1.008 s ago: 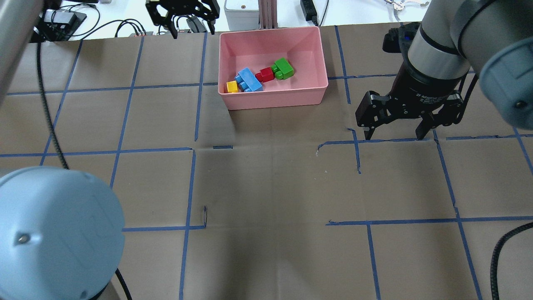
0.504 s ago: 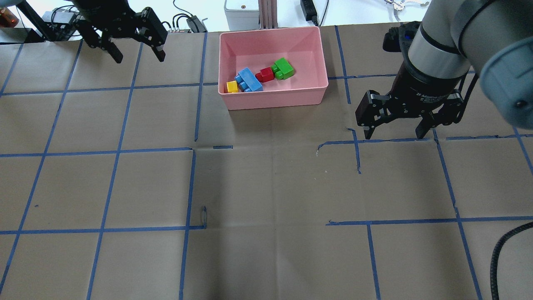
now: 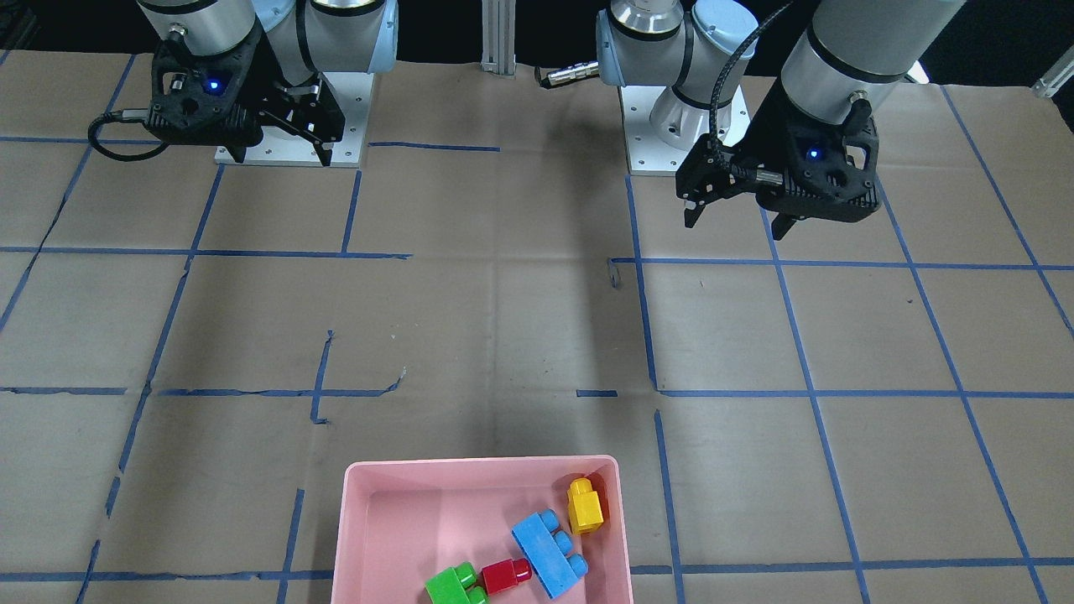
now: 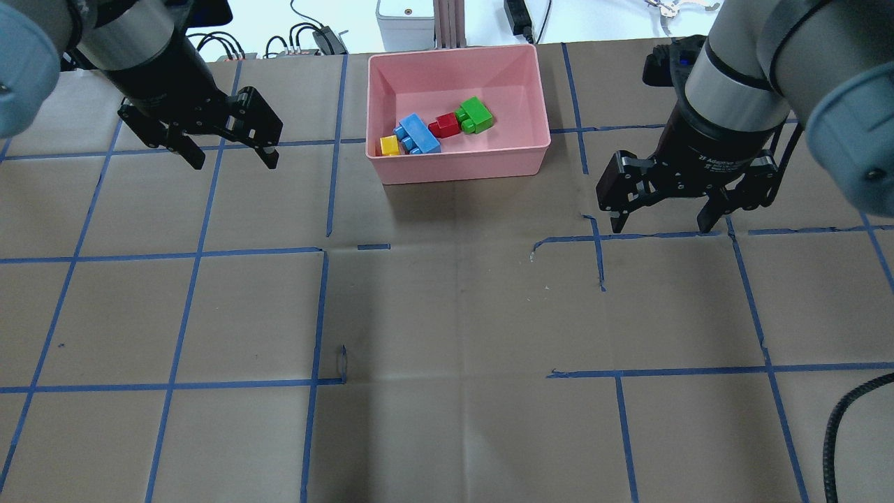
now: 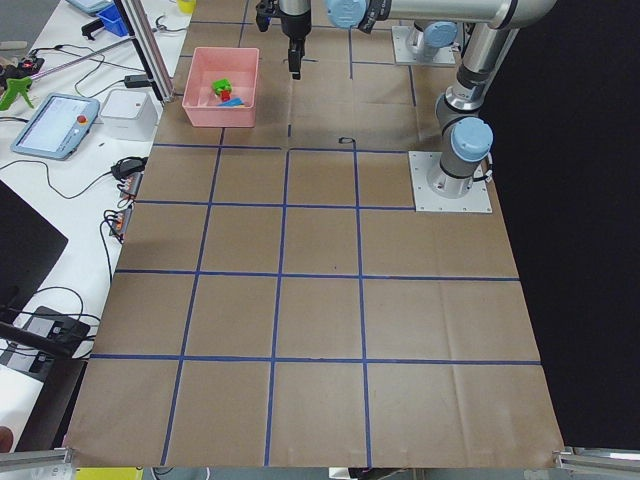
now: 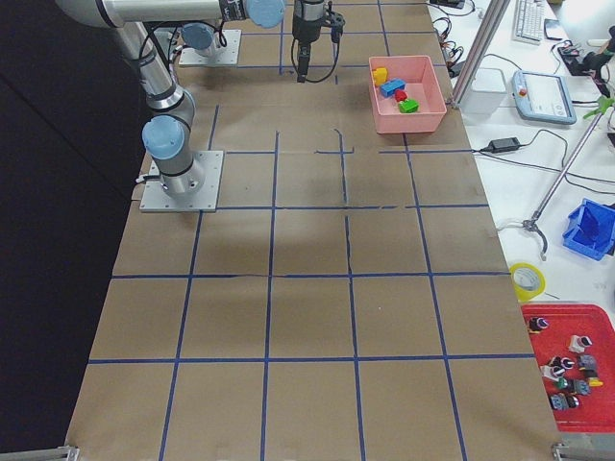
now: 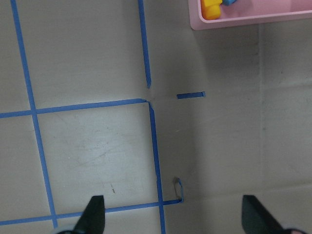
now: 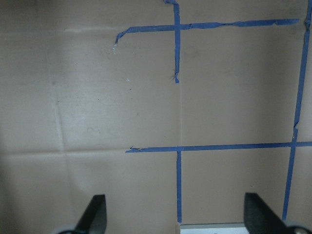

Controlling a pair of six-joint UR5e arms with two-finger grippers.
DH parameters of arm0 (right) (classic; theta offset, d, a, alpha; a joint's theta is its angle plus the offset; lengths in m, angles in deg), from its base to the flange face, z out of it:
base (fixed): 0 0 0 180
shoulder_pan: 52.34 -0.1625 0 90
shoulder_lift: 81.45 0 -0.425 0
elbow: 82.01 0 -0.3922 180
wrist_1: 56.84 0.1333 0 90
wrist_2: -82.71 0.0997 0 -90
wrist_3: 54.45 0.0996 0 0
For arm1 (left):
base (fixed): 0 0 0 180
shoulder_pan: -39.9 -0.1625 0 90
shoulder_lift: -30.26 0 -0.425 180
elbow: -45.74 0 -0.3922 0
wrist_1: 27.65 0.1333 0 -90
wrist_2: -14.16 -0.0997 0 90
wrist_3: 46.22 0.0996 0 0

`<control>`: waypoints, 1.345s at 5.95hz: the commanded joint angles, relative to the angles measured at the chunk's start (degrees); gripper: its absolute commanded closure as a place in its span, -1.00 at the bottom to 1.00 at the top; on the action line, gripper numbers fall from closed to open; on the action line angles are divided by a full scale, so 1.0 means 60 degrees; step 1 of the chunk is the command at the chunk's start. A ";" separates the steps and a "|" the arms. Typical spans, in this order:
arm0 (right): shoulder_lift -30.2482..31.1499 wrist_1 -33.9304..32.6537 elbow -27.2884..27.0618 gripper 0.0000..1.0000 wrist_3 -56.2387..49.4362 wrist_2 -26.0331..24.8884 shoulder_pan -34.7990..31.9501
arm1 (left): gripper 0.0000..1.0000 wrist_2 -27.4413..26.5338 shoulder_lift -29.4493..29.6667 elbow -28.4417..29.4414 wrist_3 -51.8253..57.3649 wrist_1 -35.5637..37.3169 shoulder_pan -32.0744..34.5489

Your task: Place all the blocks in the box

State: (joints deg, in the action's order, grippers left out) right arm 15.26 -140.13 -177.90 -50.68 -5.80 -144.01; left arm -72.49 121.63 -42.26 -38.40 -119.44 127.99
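The pink box [image 4: 461, 168] stands at the table's far middle. In it lie the green block [image 4: 476, 114], the red block [image 4: 444, 126], the blue block [image 4: 418, 133] and the yellow block [image 4: 389, 145], close together in a row. The front-facing view also shows the box [image 3: 478, 462] with all the blocks inside. My left gripper [image 4: 234, 157] is open and empty, above the table left of the box. My right gripper [image 4: 661, 225] is open and empty, right of the box and nearer me. The left wrist view shows the box's corner [image 7: 243, 22] and the yellow block [image 7: 212, 9].
Blue tape lines [image 4: 321, 251] form a grid on the brown paper table cover. An aluminium post [image 4: 447, 21], a grey device [image 4: 404, 15] and cables [image 4: 307, 35] sit beyond the far edge. The arm bases [image 3: 285, 143] stand at my side of the table.
My left gripper has swung from the far edge beside the box to the left, then toward me and higher over the table. My right gripper and the blocks have not moved.
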 commanded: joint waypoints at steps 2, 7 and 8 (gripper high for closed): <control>0.0009 0.0011 -0.0014 -1.00 0.0001 0.0000 0.0000 | -1.00 -0.0692 0.0151 -0.0086 -0.0074 0.0548 0.0463; -0.0006 0.0011 -0.0029 -1.00 -0.0014 0.0000 0.0000 | -1.00 -0.0383 0.0136 0.0076 -0.0045 0.0534 0.0361; -0.0020 0.0011 -0.0014 -1.00 -0.0014 0.0000 0.0000 | -1.00 -0.0383 0.0136 0.0076 -0.0016 0.0534 0.0361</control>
State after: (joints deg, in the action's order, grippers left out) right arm 15.20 -140.07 -178.03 -50.76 -5.80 -144.01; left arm -74.72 122.46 -41.78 -38.65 -116.24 130.17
